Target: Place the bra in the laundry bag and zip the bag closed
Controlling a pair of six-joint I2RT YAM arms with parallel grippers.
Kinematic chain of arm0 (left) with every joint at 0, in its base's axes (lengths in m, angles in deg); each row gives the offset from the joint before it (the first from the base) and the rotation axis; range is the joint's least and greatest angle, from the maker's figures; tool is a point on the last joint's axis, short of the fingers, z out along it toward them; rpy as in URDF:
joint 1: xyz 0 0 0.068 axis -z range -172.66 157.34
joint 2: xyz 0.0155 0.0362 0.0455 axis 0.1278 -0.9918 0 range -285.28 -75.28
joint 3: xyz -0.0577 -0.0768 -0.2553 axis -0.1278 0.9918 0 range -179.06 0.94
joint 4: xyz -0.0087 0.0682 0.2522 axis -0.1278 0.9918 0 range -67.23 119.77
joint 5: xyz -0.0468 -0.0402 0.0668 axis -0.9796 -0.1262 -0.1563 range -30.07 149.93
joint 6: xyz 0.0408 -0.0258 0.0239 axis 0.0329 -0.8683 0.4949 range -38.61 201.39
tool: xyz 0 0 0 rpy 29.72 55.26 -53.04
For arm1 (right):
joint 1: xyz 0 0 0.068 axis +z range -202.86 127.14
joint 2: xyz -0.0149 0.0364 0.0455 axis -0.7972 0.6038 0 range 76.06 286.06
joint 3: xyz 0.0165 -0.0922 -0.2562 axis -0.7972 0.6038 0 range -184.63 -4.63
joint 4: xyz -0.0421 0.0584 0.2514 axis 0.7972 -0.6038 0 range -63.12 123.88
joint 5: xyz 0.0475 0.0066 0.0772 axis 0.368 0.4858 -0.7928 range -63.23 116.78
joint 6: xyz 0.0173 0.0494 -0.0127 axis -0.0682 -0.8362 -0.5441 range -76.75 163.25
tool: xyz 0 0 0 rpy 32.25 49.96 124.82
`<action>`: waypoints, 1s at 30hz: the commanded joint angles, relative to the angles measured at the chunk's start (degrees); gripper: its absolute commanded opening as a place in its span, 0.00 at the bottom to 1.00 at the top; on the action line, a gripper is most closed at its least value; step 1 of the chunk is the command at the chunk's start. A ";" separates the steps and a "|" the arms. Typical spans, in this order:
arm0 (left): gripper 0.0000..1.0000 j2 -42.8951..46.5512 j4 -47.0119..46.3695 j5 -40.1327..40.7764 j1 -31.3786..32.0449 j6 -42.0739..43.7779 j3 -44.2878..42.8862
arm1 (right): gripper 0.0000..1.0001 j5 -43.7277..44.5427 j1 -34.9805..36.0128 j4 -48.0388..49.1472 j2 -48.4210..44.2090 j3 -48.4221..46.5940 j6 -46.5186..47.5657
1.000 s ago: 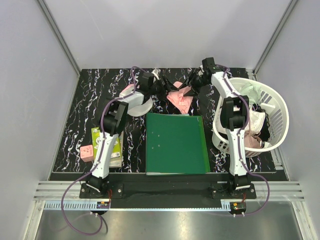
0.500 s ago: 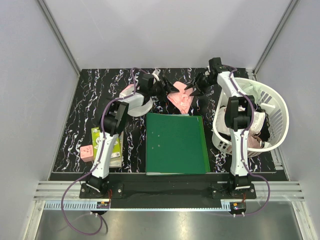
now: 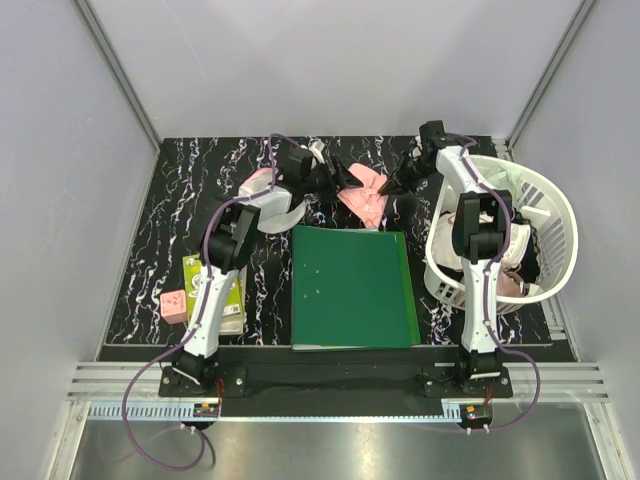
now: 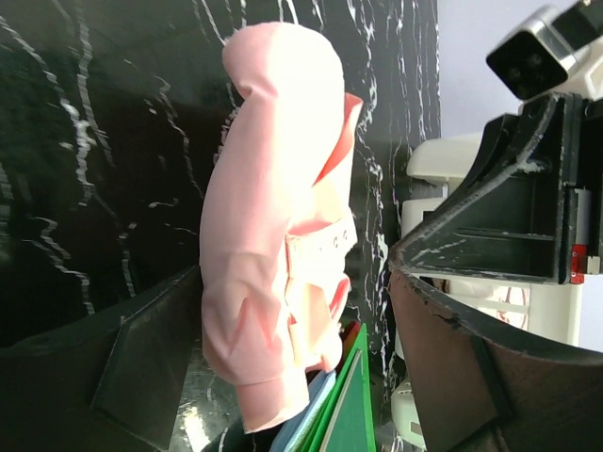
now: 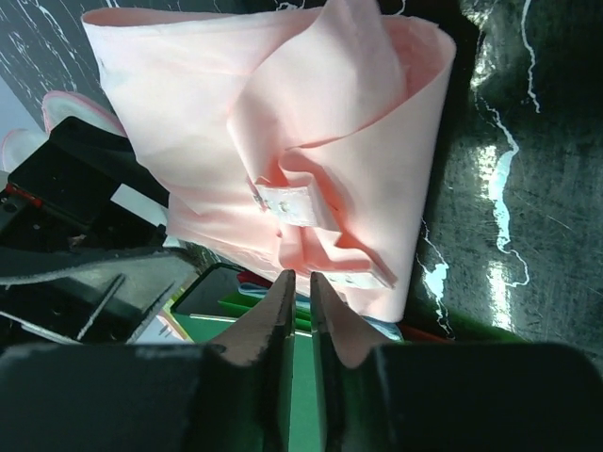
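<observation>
Pink bra (image 3: 362, 195) is out in the open on the black marbled bench (image 3: 180, 220), bunched into a folded heap at the far edge of the green folder (image 3: 352, 288), its near fold reaching the folder's rim. It is not inside anything.

Laundry bag (image 3: 272, 208), the little white mesh dome with a pink rim, lies just to the left of that heap, partly under the left arm. From above I can't tell whether its zip is open.

Over on the right, the big white slatted basket (image 3: 437, 272) holds a jumble of pale and dark clothing.

Now the arms. The left pincer (image 4: 294, 266) is spread wide and lying low on the bench, with the bra standing up between its two fingers. The left finger sits just beside the fabric and the right one stands clear of it, so nothing is gripped.

The right pincer (image 5: 297, 275) comes in from the basket side, fingers pressed almost together with only a thin slit between them. Its tips sit right at the bra's lower fold, near the white hook band. Whether fabric is caught between them, I can't tell.
</observation>
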 commanded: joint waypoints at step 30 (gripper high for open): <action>0.40 -3.55 5.41 -3.86 -0.94 -8.04 -7.69 | 0.49 1.31 -1.29 -5.65 -6.15 -5.90 4.89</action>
